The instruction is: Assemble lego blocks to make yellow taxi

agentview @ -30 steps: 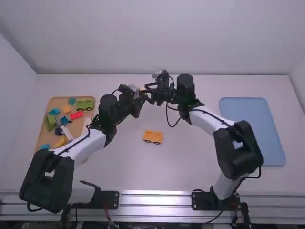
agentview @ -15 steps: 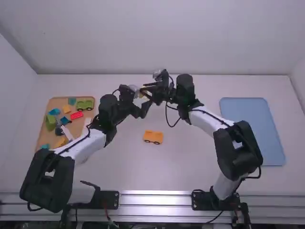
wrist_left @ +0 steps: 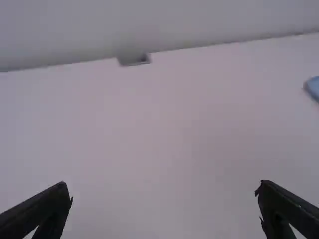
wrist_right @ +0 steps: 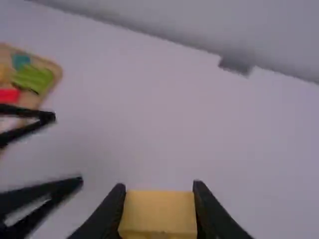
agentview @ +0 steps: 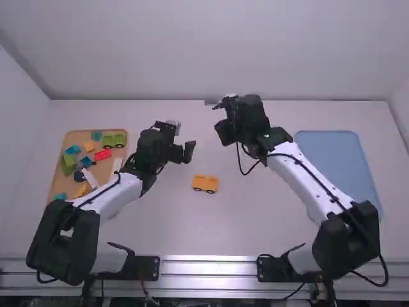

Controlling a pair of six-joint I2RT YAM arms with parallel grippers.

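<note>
Since the earlier frames, my right fingers (agentview: 223,132) are drawing away toward my right, and my left fingers (agentview: 187,152) are backing off a little the other way, so that a gap is opening where the two pairs were meeting above the desk (agentview: 255,211). In the right wrist view, my right fingers (wrist_right: 159,188) are closing on the yellow block (wrist_right: 159,211), one on each side of it. The block is looking pale and warm in colour, showing me a plain, smooth, squarish face with straight sides and a darker strip along one edge. In the left wrist view, my left fingers (wrist_left: 164,189) are standing wide apart, and they are gripping nothing. The wheeled yellow base (agentview: 205,183) is resting upright on the desk, nearer the arm bases than both pairs of fingers and lying between the two arms. It is showing a deeper, more orange yellow than the block, with a low, boxy, oblong body and two dark round wheels along its near side. Over at the left, the wooden tray (agentview: 71,136) is holding the green wheeled piece (agentview: 115,140), the red block (agentview: 103,155) and other coloured pieces, while the blue mat (agentview: 339,166) is lying flat at the right.
</note>
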